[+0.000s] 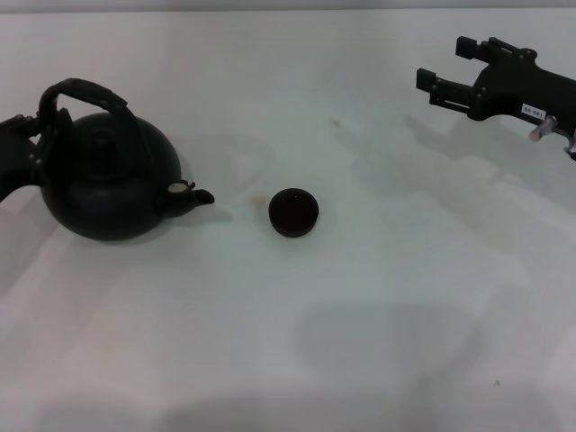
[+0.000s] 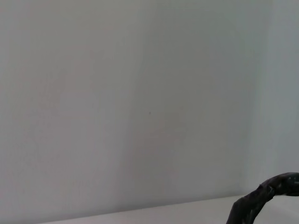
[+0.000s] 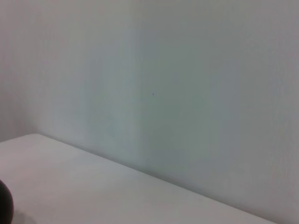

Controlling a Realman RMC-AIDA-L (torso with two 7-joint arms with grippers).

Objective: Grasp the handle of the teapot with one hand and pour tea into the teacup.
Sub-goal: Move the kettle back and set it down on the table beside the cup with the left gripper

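Observation:
The black teapot [image 1: 108, 175] stands on the left of the white table, its spout [image 1: 193, 195] pointing right toward the teacup [image 1: 293, 212]. The small round black teacup sits upright near the table's middle, a short gap from the spout. The rough arched handle [image 1: 85, 90] rises over the pot; a piece of the handle [image 2: 266, 196] also shows in the left wrist view. My left gripper [image 1: 34, 144] is at the handle's left end, dark against the pot. My right gripper [image 1: 443, 63] hangs open at the far right, well away from both.
The white table [image 1: 378, 315] stretches in front of and to the right of the cup. A pale wall [image 3: 154, 70] fills both wrist views. A dark rounded shape [image 3: 4, 205] shows at one edge of the right wrist view.

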